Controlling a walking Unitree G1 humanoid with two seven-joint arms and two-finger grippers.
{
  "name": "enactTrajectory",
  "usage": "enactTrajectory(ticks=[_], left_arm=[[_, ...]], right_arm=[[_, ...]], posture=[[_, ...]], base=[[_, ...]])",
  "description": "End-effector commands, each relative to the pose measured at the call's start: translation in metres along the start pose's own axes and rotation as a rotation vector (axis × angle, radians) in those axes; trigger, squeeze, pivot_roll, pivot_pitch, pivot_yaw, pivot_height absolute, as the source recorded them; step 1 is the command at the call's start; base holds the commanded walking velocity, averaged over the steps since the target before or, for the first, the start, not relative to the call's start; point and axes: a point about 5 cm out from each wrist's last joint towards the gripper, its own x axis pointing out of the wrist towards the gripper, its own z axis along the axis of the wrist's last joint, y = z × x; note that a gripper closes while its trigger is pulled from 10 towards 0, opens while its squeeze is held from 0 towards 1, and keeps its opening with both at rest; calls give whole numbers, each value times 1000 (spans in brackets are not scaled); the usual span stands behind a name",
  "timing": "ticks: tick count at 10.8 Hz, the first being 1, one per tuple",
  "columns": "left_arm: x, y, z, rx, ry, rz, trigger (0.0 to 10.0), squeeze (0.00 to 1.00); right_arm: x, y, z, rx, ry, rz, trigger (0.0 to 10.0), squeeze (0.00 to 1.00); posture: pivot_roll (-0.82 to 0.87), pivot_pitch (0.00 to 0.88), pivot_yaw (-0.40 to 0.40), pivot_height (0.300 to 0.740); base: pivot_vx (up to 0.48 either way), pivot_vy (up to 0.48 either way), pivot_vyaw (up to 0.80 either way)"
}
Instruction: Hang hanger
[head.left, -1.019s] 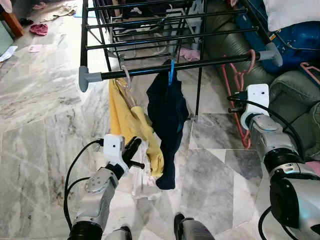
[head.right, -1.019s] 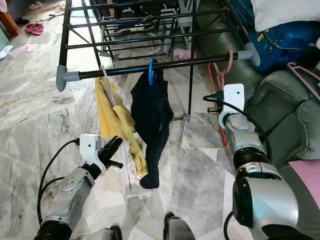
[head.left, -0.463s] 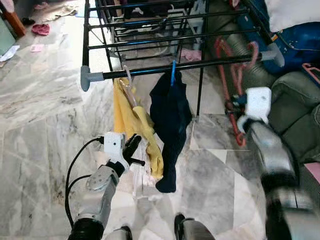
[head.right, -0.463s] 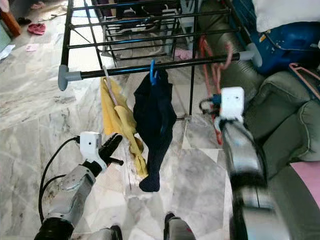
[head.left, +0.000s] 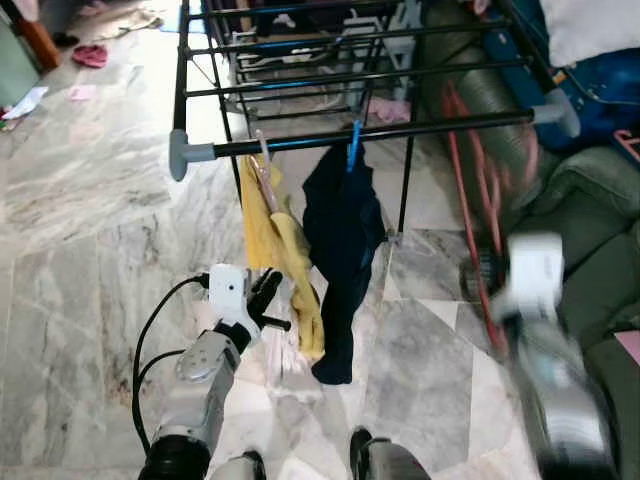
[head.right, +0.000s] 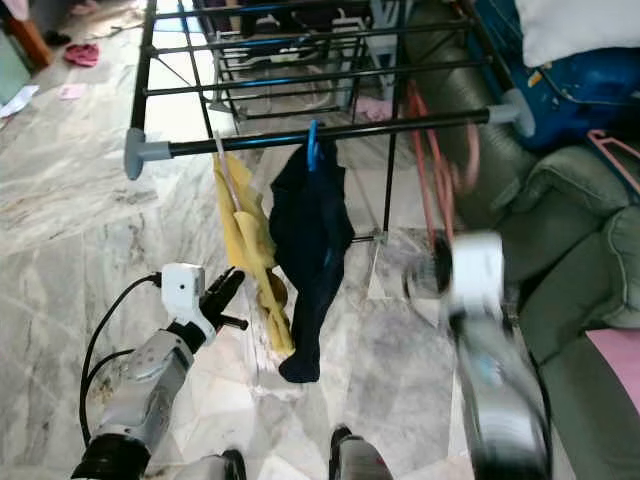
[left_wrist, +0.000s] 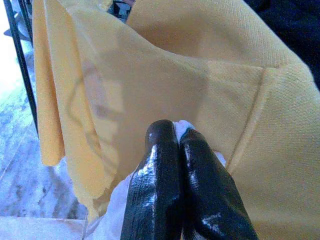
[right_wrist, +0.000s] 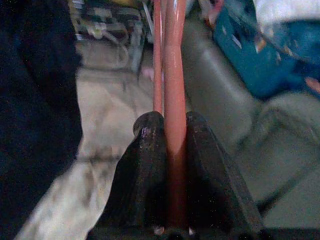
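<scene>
The right hand (right_wrist: 169, 150) was clamped on the pink hanger (right_wrist: 172, 100), its two black fingers (right_wrist: 145, 165) pressed against either side of the hanger's thin bar. In the head views the right arm (head.right: 480, 330) was blurred, low beside the rack (head.left: 190, 60), and the hanger (head.right: 432, 150) showed as a smeared pink streak reaching up to the front rail (head.left: 400, 130) near its right end cap. Whether its hook sat on the rail could not be told.

The left hand (left_wrist: 175, 142) had its fingers together, pinching a bit of white cloth (left_wrist: 112, 210), right against the yellow shirt (left_wrist: 200, 75). That shirt (head.left: 275, 225) hung from the front rail, with a navy garment (head.left: 345, 230) on a blue hook just beside it. A grey sofa (head.right: 580, 230) stood to the right on the marble floor (head.left: 90, 220).
</scene>
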Motion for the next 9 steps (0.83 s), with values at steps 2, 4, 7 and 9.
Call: enactTrajectory(ticks=[2,4,7,9], left_arm=[[-7,0,-2,67,23,7,10000,0],[-13,6,-7,84,54,19,10000,0],[-21,18,-6,92,62,119,10000,0],[-24,27,-11,120,70,220,10000,0]], right_arm=[[-22,6,-2,-21,11,-33,10000,0],[-36,27,-16,-31,69,-26,10000,0],[-50,53,-33,33,157,45,10000,0],[-52,57,-36,50,183,139,10000,0]], posture=[[-219,215,41,740],[-211,195,37,740],[-160,160,21,740],[-148,139,5,740]], base=[[0,0,0],[0,0,0],[0,0,0],[0,0,0]])
